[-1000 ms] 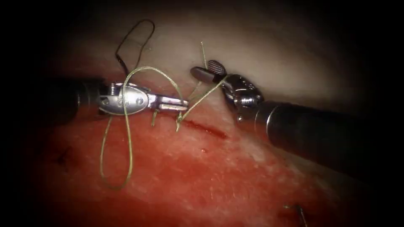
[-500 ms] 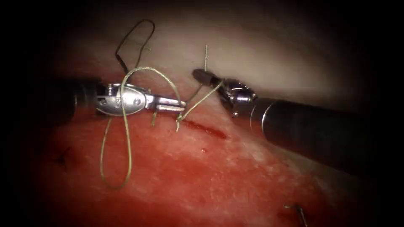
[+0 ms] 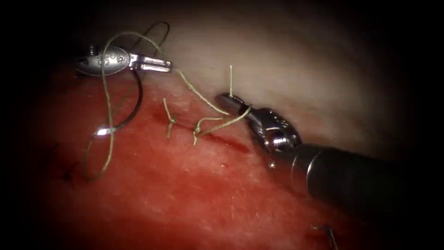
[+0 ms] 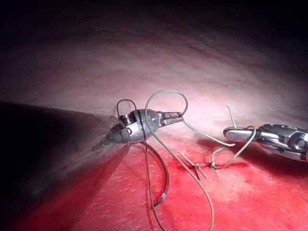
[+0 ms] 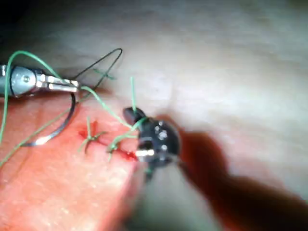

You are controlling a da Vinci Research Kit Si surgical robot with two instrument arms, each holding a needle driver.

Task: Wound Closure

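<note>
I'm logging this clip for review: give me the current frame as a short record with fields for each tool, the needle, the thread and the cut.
left tool: end effector shut on the thread
right tool: end effector shut on the thread, short tail sticking up
needle: lying free on the tissue, left of the cut, held by neither tool
thread: runs between both tools; loop trails left
cut: one tied stitch, a loose knot beside it

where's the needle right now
In the endoscope view the needle lies free on the tissue, left of the cut, just below the left pincer, which holds thread.
</note>
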